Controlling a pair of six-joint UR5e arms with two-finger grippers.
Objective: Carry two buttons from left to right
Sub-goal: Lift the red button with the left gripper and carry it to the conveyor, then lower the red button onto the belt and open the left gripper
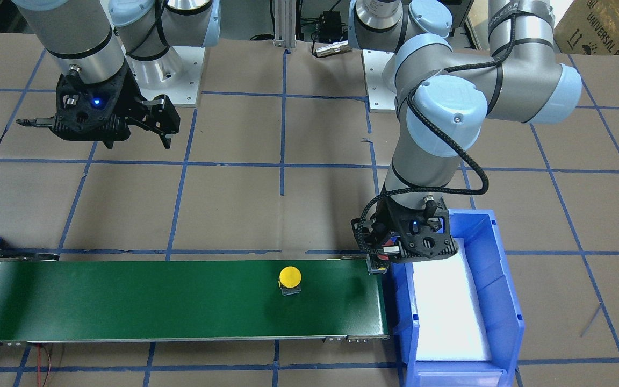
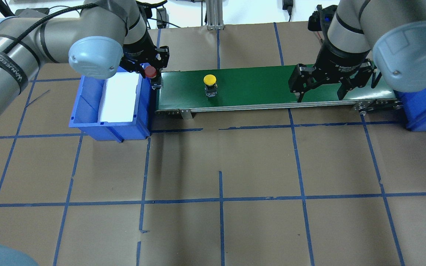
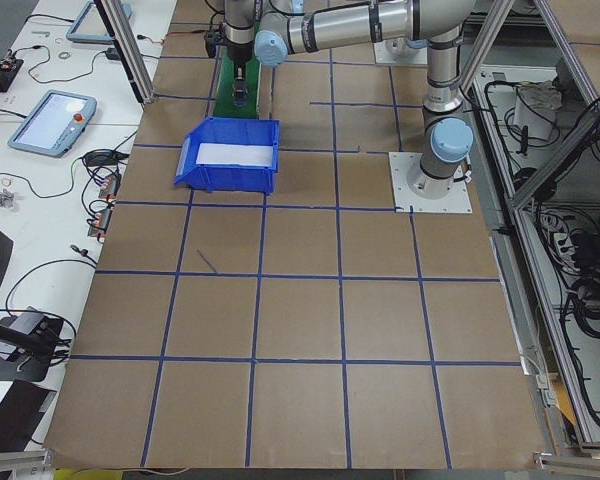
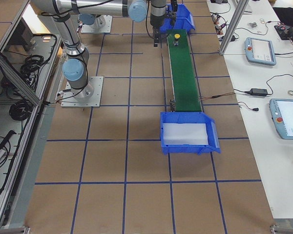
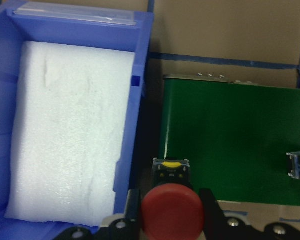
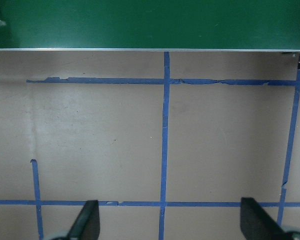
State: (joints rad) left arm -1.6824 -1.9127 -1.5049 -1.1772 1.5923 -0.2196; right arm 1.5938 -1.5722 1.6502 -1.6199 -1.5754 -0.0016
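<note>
The yellow-capped button (image 1: 290, 279) stands upright on the green conveyor belt (image 1: 127, 301), nearer its left-bin end; it also shows in the overhead view (image 2: 209, 84). My left gripper (image 2: 151, 73) is shut on the red-capped button (image 5: 172, 215), held over the gap between the blue bin and the belt's end. In the left wrist view the red cap sits between the two fingers (image 5: 210, 212). My right gripper (image 2: 320, 96) is open and empty, hovering over the table in front of the belt; its fingers (image 6: 85, 222) stand wide apart.
A blue bin (image 2: 87, 99) lined with white foam stands at the belt's left end. A second blue bin (image 2: 423, 114) stands at the belt's right end. The table is brown paper with a blue tape grid.
</note>
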